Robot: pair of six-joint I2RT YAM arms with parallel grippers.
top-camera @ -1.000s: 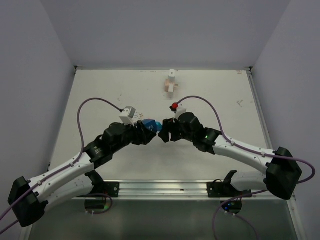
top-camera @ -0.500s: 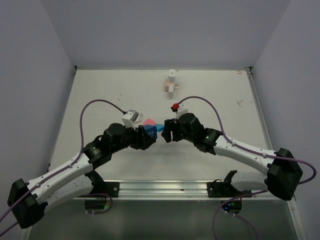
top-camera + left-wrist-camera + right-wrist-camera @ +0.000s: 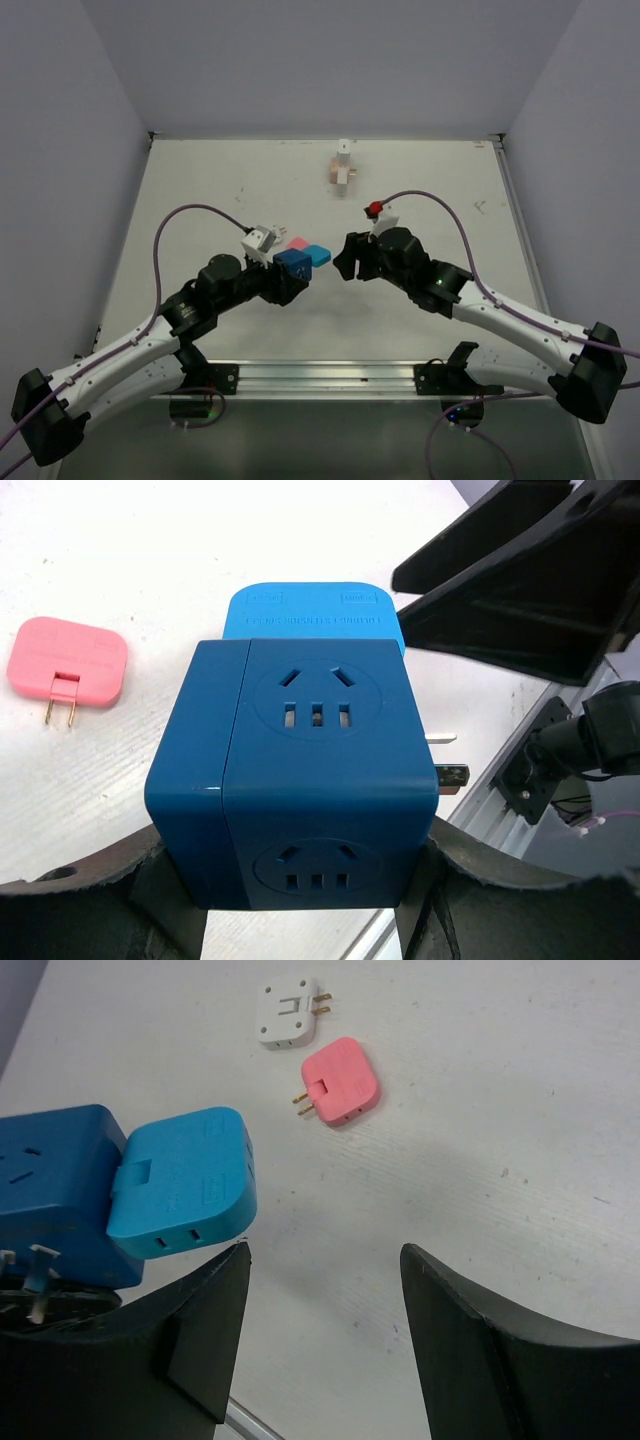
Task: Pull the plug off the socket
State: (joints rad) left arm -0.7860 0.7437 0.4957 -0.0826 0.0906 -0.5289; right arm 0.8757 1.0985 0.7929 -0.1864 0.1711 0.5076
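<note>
My left gripper (image 3: pixel 290 268) is shut on a dark blue cube socket (image 3: pixel 292 262), held well above the table; its fingers clamp the cube's lower sides in the left wrist view (image 3: pixel 300 880). A light blue plug (image 3: pixel 310 615) sits flat against the cube's far face, seemingly still plugged in; it also shows in the top view (image 3: pixel 320 254) and the right wrist view (image 3: pixel 180 1185). My right gripper (image 3: pixel 346 262) is open and empty, just right of the plug, with its left fingertip close under the plug's edge (image 3: pixel 325 1250).
A pink plug (image 3: pixel 297 243) lies on the table behind the cube (image 3: pixel 340 1082), with a white plug (image 3: pixel 288 1010) beyond it. A small wood-and-white block (image 3: pixel 343 168) stands at the back. The metal rail (image 3: pixel 330 375) runs along the near edge.
My right gripper has let go of the light blue plug and drawn back to the right, jaws open. My left gripper has shifted the cube slightly toward me, uncovering the pink plug.
</note>
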